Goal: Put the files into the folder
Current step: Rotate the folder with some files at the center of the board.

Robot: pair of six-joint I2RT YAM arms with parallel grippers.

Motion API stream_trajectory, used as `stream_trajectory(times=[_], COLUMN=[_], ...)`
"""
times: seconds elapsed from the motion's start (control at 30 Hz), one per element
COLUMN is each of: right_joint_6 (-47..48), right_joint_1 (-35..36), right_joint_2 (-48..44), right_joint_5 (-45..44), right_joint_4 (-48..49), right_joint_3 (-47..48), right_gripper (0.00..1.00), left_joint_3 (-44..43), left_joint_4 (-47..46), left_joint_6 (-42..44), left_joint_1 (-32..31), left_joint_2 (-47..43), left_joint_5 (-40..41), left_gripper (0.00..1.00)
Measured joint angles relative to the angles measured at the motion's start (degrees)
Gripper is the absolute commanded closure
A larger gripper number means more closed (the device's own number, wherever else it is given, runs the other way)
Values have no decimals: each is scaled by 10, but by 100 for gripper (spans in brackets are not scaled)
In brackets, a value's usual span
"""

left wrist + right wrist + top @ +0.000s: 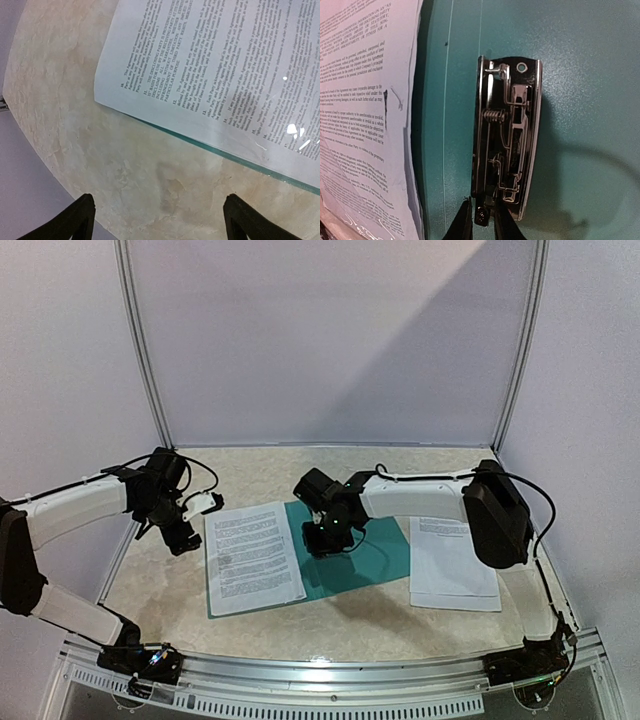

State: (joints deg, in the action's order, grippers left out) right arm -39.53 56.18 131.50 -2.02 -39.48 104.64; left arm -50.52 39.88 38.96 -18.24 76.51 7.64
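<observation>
The folder (375,555) is laid open on a beige marbled table (360,625) walled by pale panels (320,340), with one of the files (250,555) on it and more beside it. The right claw (481,225) is pinched on the metal clip (507,135); the left claw (160,222) is spread wide over bare table

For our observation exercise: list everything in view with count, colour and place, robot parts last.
folder: one, teal, open at table centre.
metal clip: one, silver, inside the folder.
printed sheet: at least one, white, on folder's left half.
paper pile: one, white, right of the folder.
table: one, beige, beneath everything.
left gripper: one, black, open over bare table.
right gripper: one, black, fingers flanking the clip's end.
</observation>
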Motion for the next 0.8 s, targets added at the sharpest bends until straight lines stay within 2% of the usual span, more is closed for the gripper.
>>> stream_trajectory(times=[0.2, 0.33, 0.6, 0.8], right_joint_6=[3, 6, 11, 13], right_joint_1=[0, 0, -4, -2], right_joint_2=[6, 6, -9, -22], right_joint_5=[8, 17, 64, 145], right_joint_4=[1, 18, 81, 151], right_joint_3=[0, -7, -50, -93], right_gripper=[96, 100, 100, 100], left_joint_3=[-2, -17, -87, -143], left_joint_4=[10, 25, 58, 66], left_joint_6=[-2, -2, -3, -6], left_joint_1=[0, 0, -4, -27], left_joint_2=[0, 0, 0, 27], left_joint_5=[-10, -14, -51, -84], left_gripper=[9, 9, 9, 9])
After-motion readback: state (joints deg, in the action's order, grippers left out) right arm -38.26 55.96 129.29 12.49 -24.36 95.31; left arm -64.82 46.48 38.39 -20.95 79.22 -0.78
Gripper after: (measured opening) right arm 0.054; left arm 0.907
